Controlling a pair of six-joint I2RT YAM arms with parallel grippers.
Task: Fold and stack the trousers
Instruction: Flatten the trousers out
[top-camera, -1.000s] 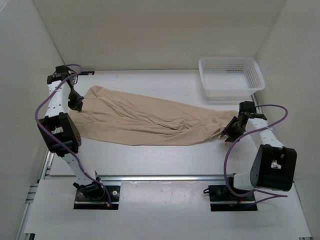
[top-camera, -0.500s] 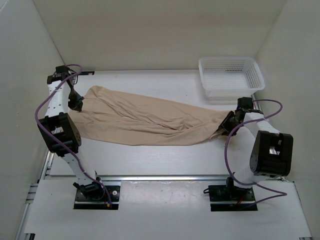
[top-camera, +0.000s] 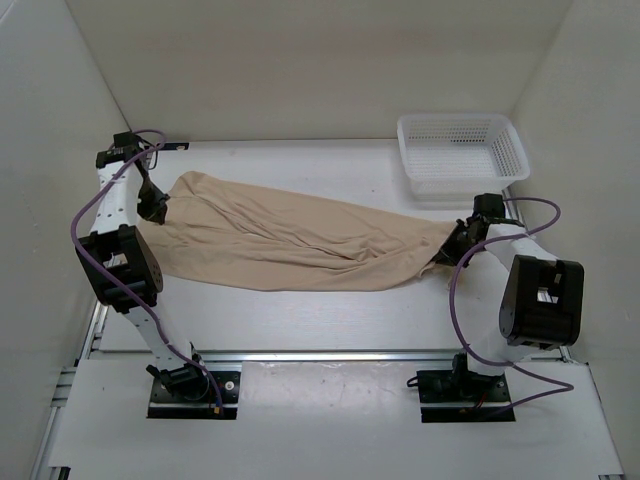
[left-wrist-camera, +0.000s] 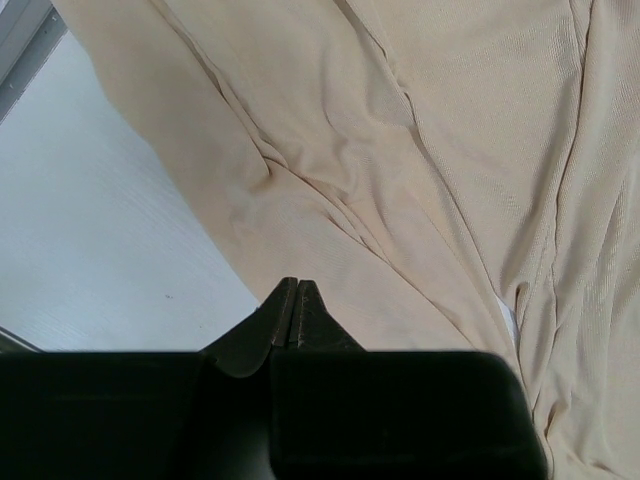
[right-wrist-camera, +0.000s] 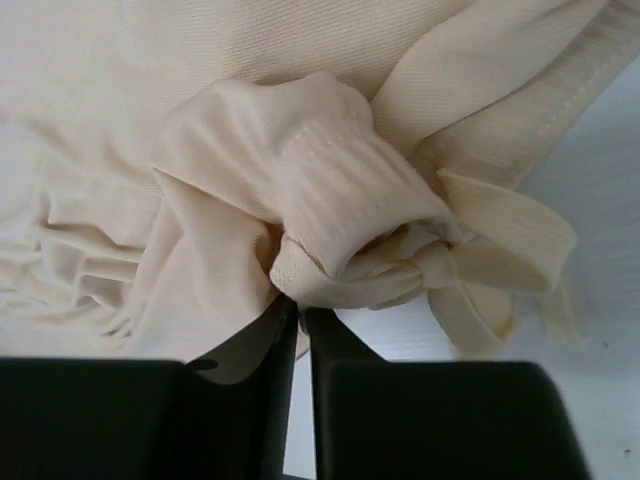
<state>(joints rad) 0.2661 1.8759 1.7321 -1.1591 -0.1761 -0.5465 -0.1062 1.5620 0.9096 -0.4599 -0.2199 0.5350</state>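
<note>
Quick headcount of what's sitting in this setup

I'm counting just one pair of light beige-tan thin-fabric trousers (top-camera: 300, 240) and one white plastic mesh basket (top-camera: 462, 186), both lying on one white table (top-camera: 300, 320). Two white-and-black robot arms are showing up, the left arm (top-camera: 112, 205) and the right arm (top-camera: 540, 300). Each is carrying a single black two-finger gripper, so the left gripper (left-wrist-camera: 291, 310) plus the right gripper (right-wrist-camera: 298, 318) is making two. Two purple cables are looping along them, the left cable (top-camera: 73, 225) and the right cable (top-camera: 452, 290). Two black base plates are sitting at the near edge, the left base plate (top-camera: 190, 392) and the right base plate (top-camera: 465, 392).
</note>
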